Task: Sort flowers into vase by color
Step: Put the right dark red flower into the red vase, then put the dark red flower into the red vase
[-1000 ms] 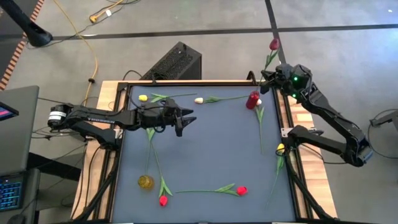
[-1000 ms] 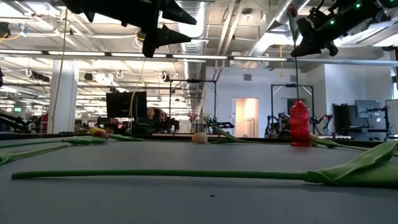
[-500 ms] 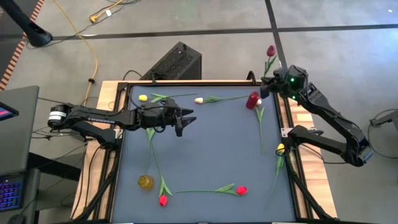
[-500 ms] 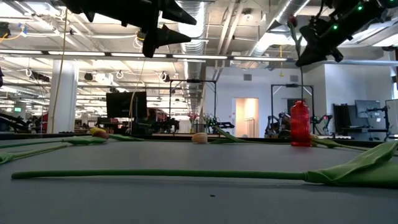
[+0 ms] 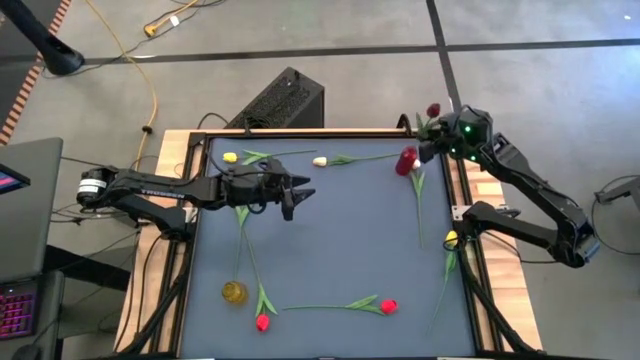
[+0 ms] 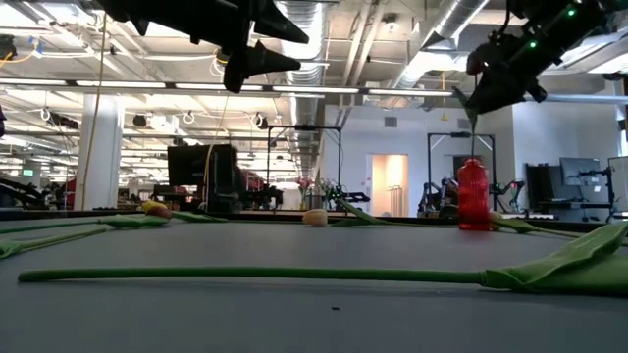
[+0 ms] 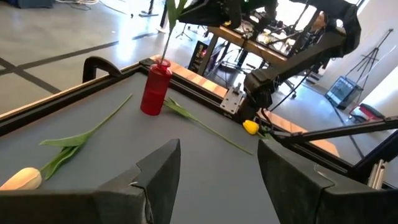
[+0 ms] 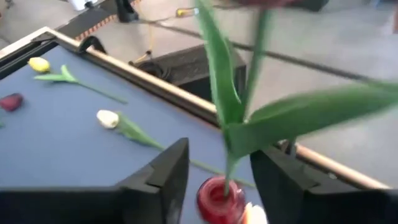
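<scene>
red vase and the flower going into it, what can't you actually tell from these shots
- High view: the lower end of the flower's stem can't be made out.
- Right wrist view: the flower head is blurred and cut by the edge; the vase body is cut off.
- Low view: the stem is too thin to trace.

1. A grey concrete floor (image 5: 560, 90), crossed by dark seams, surrounds the wood-framed tabletop (image 5: 330, 131).
2. A yellow cable (image 5: 150, 100) snakes across the floor beside a black slatted box (image 5: 280, 100).
3. Fluorescent strips (image 6: 59, 93) and exposed ducts (image 6: 334, 29) run over an open hall with a white column (image 6: 98, 147), monitors (image 6: 196, 165) and a lit doorway (image 6: 390, 183).
</scene>
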### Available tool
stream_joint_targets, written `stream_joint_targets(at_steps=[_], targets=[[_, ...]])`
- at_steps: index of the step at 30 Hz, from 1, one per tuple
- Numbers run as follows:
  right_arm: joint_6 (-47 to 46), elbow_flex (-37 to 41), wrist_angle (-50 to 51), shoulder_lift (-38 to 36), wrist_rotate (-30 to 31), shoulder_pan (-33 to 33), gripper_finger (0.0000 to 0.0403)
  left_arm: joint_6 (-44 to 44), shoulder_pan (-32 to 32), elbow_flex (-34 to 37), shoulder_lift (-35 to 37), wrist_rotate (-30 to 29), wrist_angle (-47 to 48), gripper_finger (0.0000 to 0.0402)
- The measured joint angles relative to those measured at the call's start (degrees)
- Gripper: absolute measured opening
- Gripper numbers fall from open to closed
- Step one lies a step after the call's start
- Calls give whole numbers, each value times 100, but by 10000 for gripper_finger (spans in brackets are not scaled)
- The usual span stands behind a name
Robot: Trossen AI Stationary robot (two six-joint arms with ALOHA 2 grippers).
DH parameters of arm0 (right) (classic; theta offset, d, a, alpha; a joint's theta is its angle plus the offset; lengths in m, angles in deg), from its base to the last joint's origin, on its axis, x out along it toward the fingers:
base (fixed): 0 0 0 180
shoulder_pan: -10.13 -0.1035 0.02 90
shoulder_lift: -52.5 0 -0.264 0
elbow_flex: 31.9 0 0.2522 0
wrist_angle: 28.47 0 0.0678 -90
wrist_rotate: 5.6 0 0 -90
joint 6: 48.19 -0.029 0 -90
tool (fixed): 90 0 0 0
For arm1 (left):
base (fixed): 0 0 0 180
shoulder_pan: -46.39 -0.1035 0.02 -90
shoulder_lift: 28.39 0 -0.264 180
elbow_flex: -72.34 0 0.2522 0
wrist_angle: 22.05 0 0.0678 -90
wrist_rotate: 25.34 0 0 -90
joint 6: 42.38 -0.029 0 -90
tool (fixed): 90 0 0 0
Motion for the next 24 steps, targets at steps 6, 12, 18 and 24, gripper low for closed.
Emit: stream_joint_targets(at_steps=[6, 12, 18, 24], targets=[[-39, -386, 940, 104, -123, -79, 243, 0, -2, 0, 0, 235, 53, 203], [-35, -875, 2088, 215, -410, -408, 244, 69, 4, -78, 0, 763, 926, 203], [-206, -1142, 2794, 241, -566, -1127, 244, -358, 188, -681, 0, 1029, 2569, 203], [-714, -1227, 3000, 239, -573, -2089, 244, -628, 424, -1207, 2, 978, 3889, 203]])
